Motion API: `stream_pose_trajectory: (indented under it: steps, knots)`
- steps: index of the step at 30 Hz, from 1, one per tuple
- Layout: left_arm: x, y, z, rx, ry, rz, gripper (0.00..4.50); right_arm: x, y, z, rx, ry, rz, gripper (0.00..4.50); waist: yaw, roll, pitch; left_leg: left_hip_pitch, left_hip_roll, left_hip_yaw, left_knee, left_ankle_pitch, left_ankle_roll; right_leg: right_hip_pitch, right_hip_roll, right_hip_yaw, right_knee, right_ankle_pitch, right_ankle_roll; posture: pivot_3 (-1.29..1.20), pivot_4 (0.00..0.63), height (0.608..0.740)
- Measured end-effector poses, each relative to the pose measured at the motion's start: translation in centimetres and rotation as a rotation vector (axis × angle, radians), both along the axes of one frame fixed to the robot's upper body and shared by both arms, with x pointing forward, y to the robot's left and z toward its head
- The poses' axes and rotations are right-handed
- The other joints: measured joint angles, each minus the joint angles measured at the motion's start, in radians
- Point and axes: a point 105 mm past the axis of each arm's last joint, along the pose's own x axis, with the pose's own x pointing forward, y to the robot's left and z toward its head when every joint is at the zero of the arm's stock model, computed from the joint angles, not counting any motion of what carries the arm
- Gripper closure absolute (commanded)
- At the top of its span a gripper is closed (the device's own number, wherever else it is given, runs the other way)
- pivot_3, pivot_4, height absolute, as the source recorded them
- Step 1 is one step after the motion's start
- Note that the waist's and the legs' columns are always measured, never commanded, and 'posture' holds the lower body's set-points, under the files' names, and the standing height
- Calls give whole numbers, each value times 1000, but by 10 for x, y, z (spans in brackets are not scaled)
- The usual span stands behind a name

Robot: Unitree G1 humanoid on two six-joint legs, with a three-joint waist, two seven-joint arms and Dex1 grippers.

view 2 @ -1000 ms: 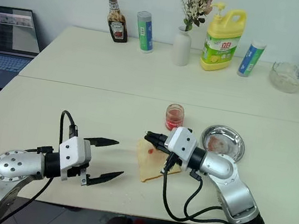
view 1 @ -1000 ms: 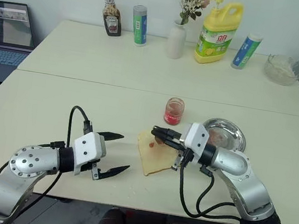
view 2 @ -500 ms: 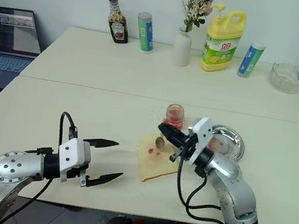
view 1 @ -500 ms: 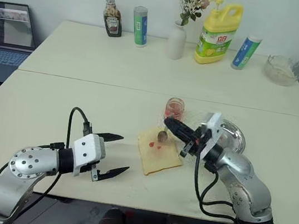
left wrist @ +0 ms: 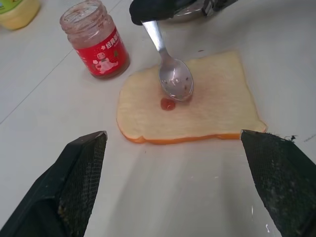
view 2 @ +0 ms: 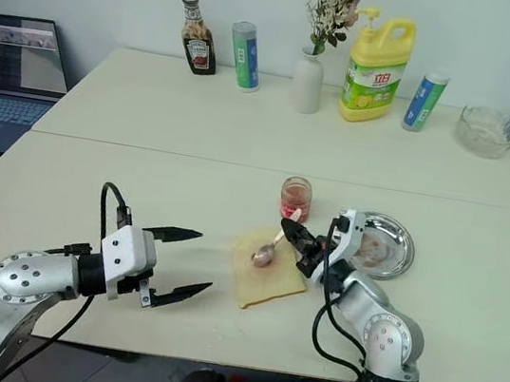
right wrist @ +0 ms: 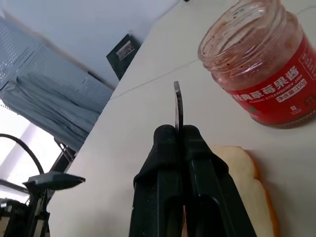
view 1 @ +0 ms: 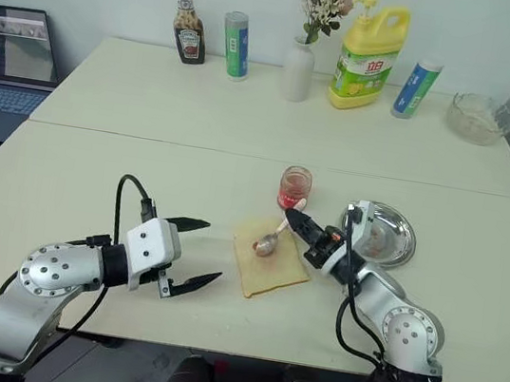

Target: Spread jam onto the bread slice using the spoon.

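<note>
Bread (view 1: 270, 259) lies flat on our table (view 1: 94, 177), near the front edge, and it is the bread slice we must cover. On its middle sits a small red blob of jam (left wrist: 168, 104). Just next to that blob we rest the bowl of the spoon (left wrist: 175, 81), and the bowl has red specks on it. Its thin handle goes up and back to our right gripper (view 1: 300, 223), which is clamped tight on the handle. Our jam jar (view 1: 294, 188) stands upright with no lid, just behind the bread and not touching it. A round steel dish (view 1: 394, 239) sits to the right of the bread, past our right gripper. Our left gripper (view 1: 193, 255) hangs over the table on the left of the bread, well apart from it. Its two black fingers (left wrist: 74, 177) are spread wide and grip nothing.
</note>
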Motion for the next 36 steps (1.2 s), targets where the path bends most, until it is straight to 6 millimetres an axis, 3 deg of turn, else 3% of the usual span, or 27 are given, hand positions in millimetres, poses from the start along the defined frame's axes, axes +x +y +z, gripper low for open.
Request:
stream_pose_trajectory:
  steps: [6,16,23,30,36]
  knots:
    - [2,1,1,-3,-9,12,0,13,-1,-6,50,78,-50,4488,0,0,0,0,0,0,0,0,0,0,0,0,0,0,0,0,150,740]
    - [3,1,2,-4,-11,15,0,13,1,-8,60,109,-65,4488,-1,0,0,0,0,0,0,0,0,0,0,0,1,0,0,0,150,740]
    - [3,1,2,-4,-12,15,0,21,0,-17,149,242,-107,4488,-1,0,0,0,0,0,0,0,0,0,0,0,1,0,0,0,150,740]
    - [3,1,2,-3,-14,13,0,13,6,-24,122,287,-39,4488,-2,0,0,0,0,0,-1,0,0,0,0,0,1,0,0,0,150,740]
    - [3,0,2,-3,-14,12,0,-1,-7,-31,80,282,40,4488,0,0,0,0,0,0,0,0,0,0,0,0,0,0,0,0,150,740]
